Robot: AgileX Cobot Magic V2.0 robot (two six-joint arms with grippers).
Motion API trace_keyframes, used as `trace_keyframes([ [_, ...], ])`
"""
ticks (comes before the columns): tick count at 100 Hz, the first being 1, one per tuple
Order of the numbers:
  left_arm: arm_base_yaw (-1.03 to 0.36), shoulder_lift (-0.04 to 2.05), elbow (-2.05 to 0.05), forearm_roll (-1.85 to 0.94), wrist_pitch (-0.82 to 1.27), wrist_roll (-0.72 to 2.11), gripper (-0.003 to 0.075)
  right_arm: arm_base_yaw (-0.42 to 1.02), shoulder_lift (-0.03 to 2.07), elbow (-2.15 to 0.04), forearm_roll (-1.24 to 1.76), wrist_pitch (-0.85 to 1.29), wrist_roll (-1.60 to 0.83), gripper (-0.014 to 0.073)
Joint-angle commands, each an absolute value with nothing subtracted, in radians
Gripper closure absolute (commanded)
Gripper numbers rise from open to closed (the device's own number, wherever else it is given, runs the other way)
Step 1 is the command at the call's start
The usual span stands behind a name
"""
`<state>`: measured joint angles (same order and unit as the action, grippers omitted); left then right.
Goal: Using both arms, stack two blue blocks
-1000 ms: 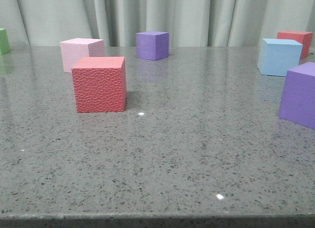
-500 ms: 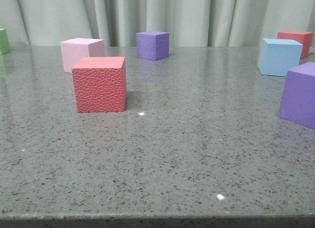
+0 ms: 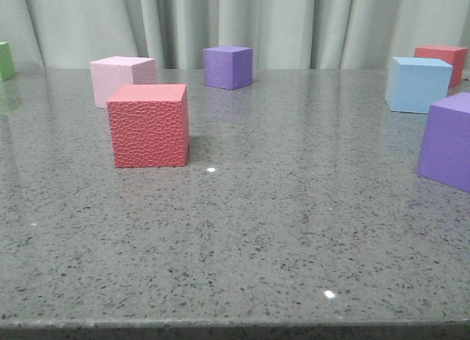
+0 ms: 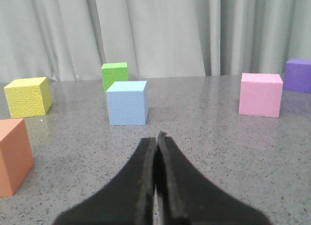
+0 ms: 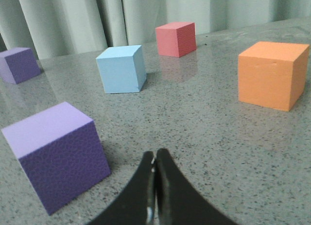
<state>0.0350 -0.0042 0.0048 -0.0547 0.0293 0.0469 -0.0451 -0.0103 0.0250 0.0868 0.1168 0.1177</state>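
- One blue block [image 3: 417, 84], smooth-faced, sits on the speckled grey table [image 3: 264, 230] at far right in the front view, just ahead of a red cube [image 3: 443, 59] by the curtain [image 3: 294, 24].
- The right wrist view shows that same blue block [image 5: 121, 68] ahead of the right gripper [image 5: 155, 163], whose dark fingers are pressed together on nothing.
- The second blue block [image 4: 127, 102], pebbly-faced, appears only in the left wrist view, close in front of a green cube [image 4: 114, 75].
- The left gripper [image 4: 156, 140] has its jaws closed and empty, low over the table.
- A purple cube [image 5: 58, 153] lies beside the right gripper, an orange cube [image 5: 273, 74] further off.
- A textured red cube [image 3: 148, 125] and a pink cube [image 3: 120, 79] stand at the front view's left.
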Motion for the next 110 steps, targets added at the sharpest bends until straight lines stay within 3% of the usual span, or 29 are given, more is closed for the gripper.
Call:
trace_keyframes([
  [1, 0.036, -0.038, -0.026, -0.088, -0.057, 0.047, 0.0739, -0.052, -0.031, 0.001, 0.139, 0.027, 0.120, 0.0707],
  [29, 0.036, 0.049, -0.245, -0.107, 0.105, 0.047, 0.0739, -0.052, 0.056, -0.153, 0.245, 0.220, 0.122, 0.0697],
  [90, 0.036, 0.523, -0.732, -0.100, 0.281, 0.052, 0.0738, -0.052, 0.493, -0.623, 0.167, 0.430, -0.031, 0.0689],
  [102, 0.036, 0.592, -0.794, -0.099, 0.322, 0.053, 0.0736, -0.052, 0.585, -0.691, 0.167, 0.451, -0.031, 0.0577],
  [110, 0.036, 0.618, -0.810, -0.094, 0.305, 0.069, 0.0689, -0.052, 0.625, -0.723, 0.167, 0.451, -0.031, 0.0406],
])
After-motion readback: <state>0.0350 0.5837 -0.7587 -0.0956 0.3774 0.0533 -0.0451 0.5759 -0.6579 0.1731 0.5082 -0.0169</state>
